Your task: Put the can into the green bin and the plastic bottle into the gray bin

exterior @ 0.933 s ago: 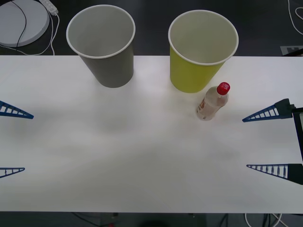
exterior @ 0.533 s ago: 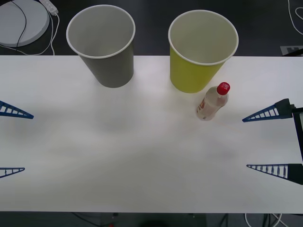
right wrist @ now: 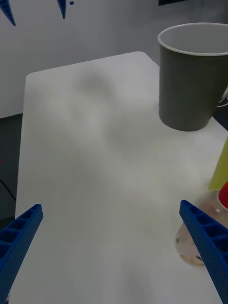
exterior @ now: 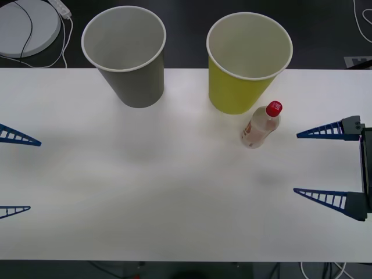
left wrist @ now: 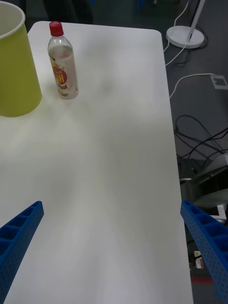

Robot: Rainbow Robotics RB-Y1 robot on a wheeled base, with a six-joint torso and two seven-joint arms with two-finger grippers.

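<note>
Standing upright on the counter (exterior: 174, 192) just beside the green bin (exterior: 247, 64), the plastic bottle (exterior: 260, 125) awaits pickup; right end effector (exterior: 324, 165) spread nearby, left end effector (exterior: 14, 172) spread far left; next: reach, pinch, carry to gray bin (exterior: 127, 55).

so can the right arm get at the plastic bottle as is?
Probably yes. The right gripper is open at the table's right side, with bare table between it and the upright plastic bottle. The green bin stands close behind the bottle.
</note>
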